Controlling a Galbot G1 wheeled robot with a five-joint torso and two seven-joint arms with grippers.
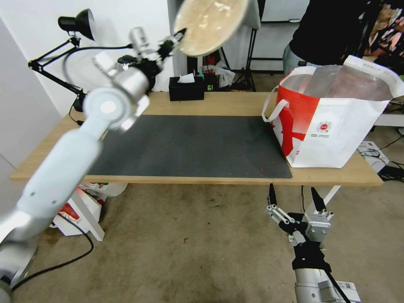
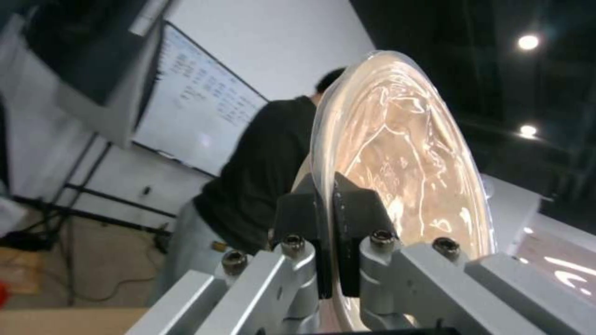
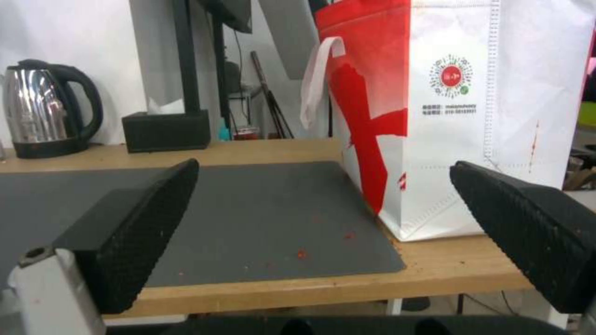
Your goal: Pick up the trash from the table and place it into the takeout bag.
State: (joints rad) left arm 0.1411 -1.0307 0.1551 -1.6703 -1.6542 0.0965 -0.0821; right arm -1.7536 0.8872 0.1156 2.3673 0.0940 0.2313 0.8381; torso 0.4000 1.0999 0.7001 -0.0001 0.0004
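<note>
The left gripper [image 1: 179, 34] clamps the rim of the tan paper bowl [image 1: 209, 24], held tilted high above the table [image 1: 235, 105]. The right gripper [image 1: 294, 198] is held open in front of the table's front edge, near the takeout bag [image 1: 336, 126].

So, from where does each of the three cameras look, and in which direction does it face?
Head view: from high up, forward and down at the table; both arms show, left gripper raised with the tan paper bowl.
Left wrist view: upward along the shut fingers pinching the bowl's rim.
Right wrist view: level from just above table height, between open fingers.
Head and right wrist views share the takeout bag and the dark grey mat.
</note>
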